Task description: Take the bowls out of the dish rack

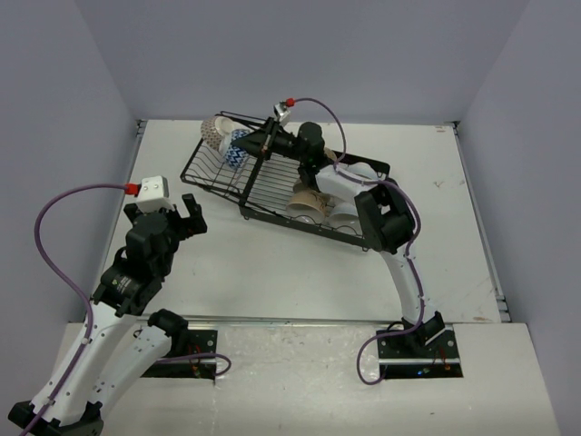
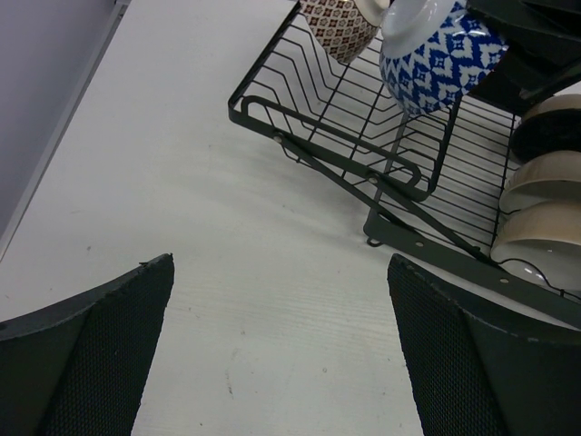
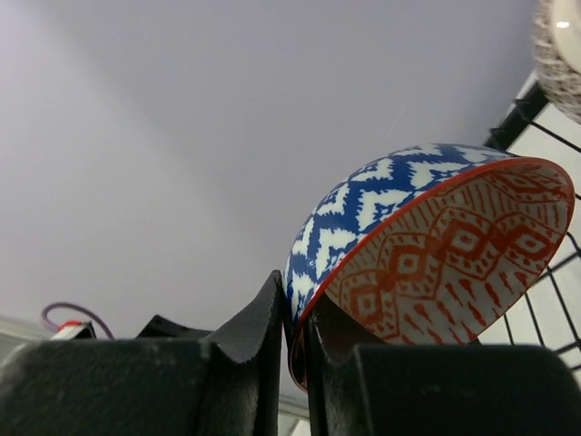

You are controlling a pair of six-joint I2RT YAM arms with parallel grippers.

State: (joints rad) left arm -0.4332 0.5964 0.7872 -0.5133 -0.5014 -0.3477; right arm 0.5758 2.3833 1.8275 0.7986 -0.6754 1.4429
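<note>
At the far left, the left arm point(image 1: 136, 268) reaches over the bare white surface point(image 1: 272, 272). The left jaws stand wide apart and hold nothing, near the rack's left corner (the left wrist view shows only surface between the two dark fingers point(image 2: 91, 363)).

In the middle lies the black wire dish rack point(image 1: 272, 182), set at a slant. At its far left end sits a brown patterned bowl point(image 1: 215, 132). Just right of it, the right jaws are closed on the rim of a blue-and-white zigzag bowl point(image 3: 381, 191). This bowl is tipped on edge, and its inside is patterned in red. Whether it touches the rack's wavy wires cannot be told.

Toward the rack's right end, beige and white bowls point(image 1: 307, 202) stand on edge in a row. The right arm point(image 1: 399, 263) reaches over them from its base at lower right.
</note>
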